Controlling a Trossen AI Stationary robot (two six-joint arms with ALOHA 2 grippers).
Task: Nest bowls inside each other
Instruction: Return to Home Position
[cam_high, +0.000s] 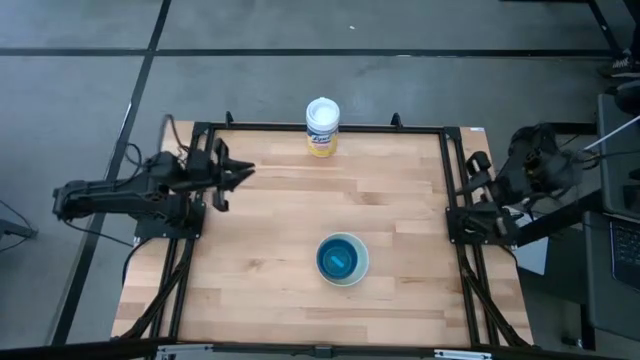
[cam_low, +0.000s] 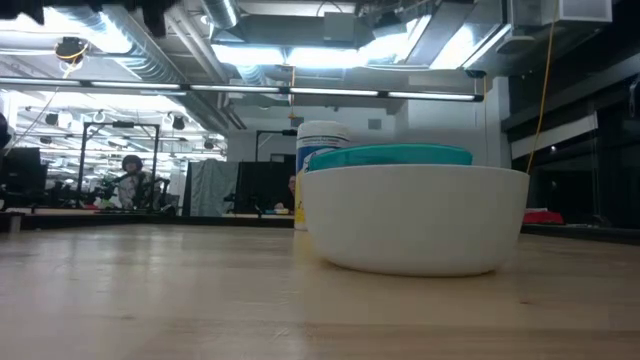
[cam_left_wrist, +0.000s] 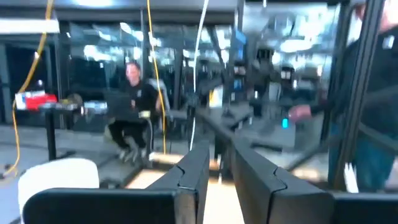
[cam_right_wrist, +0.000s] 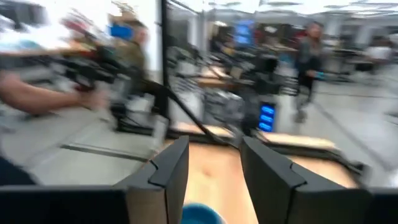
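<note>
A white bowl (cam_high: 343, 260) stands on the wooden table, a little toward the near edge from the middle, with a teal bowl (cam_high: 340, 260) sitting inside it. In the low view the teal rim (cam_low: 390, 155) shows just above the white bowl's wall (cam_low: 415, 220). Whether other bowls lie under the teal one is hidden. My left gripper (cam_high: 246, 173) hovers over the table's left edge, pointing level toward the right, fingers (cam_left_wrist: 193, 171) slightly apart and bare. My right gripper (cam_right_wrist: 214, 165) is drawn back at the right edge (cam_high: 476, 172), open, holding nothing.
A white-and-yellow canister (cam_high: 322, 126) stands upright at the middle of the far edge, behind the bowls in the low view (cam_low: 320, 135). Black frame rails (cam_high: 455, 200) run along the table's left, right and far sides. People sit and walk in the room beyond.
</note>
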